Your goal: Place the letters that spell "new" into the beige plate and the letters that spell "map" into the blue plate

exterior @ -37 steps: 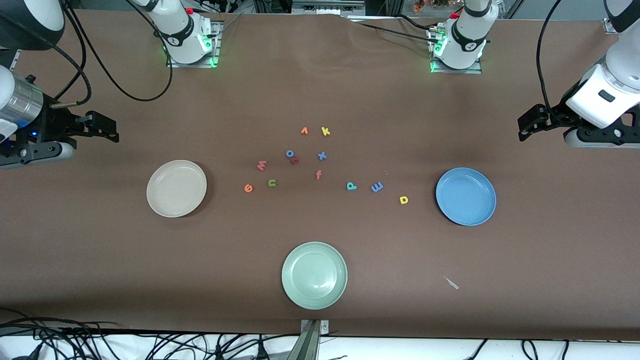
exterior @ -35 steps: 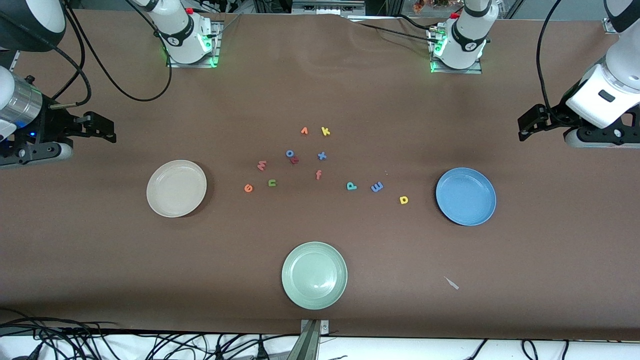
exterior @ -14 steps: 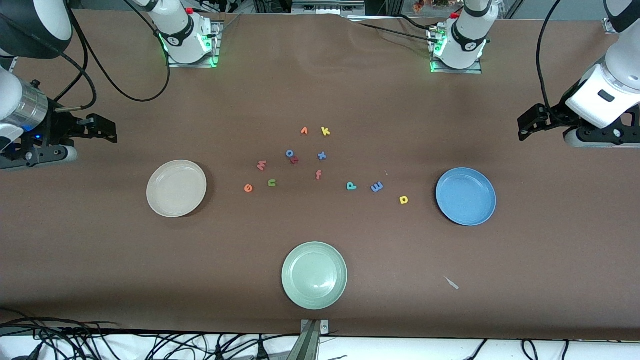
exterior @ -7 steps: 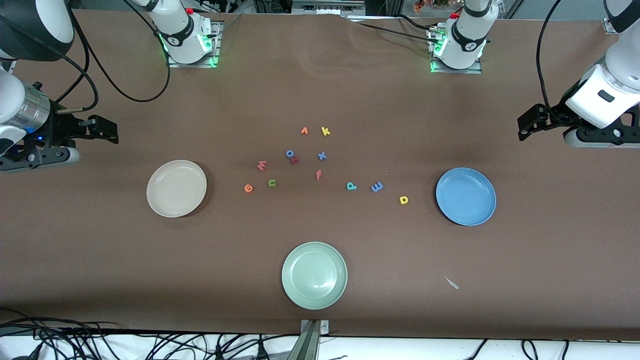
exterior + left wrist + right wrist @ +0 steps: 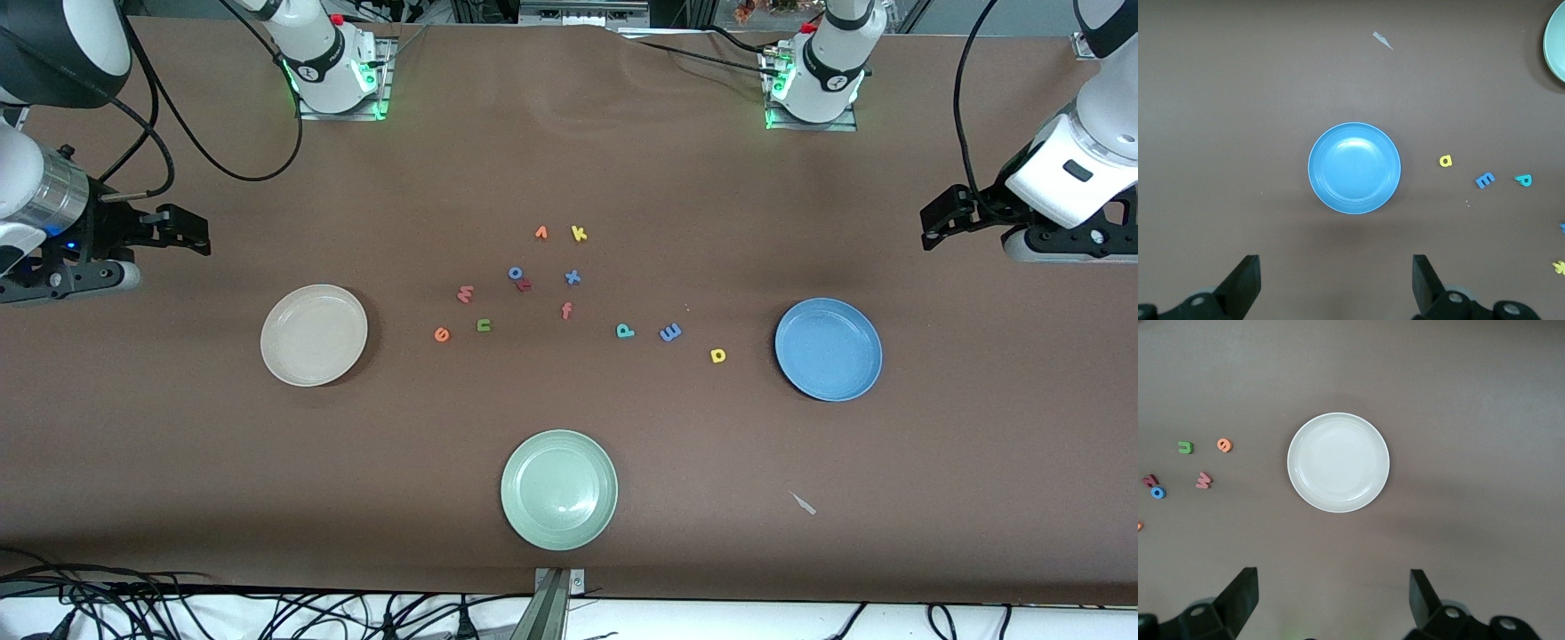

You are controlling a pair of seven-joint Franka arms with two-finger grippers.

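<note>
The beige plate (image 5: 314, 335) (image 5: 1338, 462) lies bare toward the right arm's end, the blue plate (image 5: 828, 349) (image 5: 1354, 168) bare toward the left arm's end. Between them lie the orange "e" (image 5: 442, 334) (image 5: 1224, 445), green "n" (image 5: 484, 325) (image 5: 1185, 447), pink "w" (image 5: 465, 293) (image 5: 1203, 480), teal "p" (image 5: 625, 331) (image 5: 1523, 179), blue "m" (image 5: 670, 332) (image 5: 1484, 179) and yellow "a" (image 5: 718, 356) (image 5: 1445, 161). My right gripper (image 5: 188, 235) (image 5: 1331, 585) hangs open and empty over bare table beside the beige plate. My left gripper (image 5: 941, 220) (image 5: 1335, 270) hangs open and empty beside the blue plate.
A pale green plate (image 5: 558, 489) sits near the front edge. Other letters lie in the cluster: blue "o" (image 5: 516, 273), red "r" (image 5: 524, 284), blue "x" (image 5: 573, 276), orange-red "f" (image 5: 566, 310), yellow "k" (image 5: 579, 234). A small scrap (image 5: 804, 503) lies near the blue plate.
The right arm's hand has shifted very slightly at its end of the table. The left arm, the plates and the letters have not moved.
</note>
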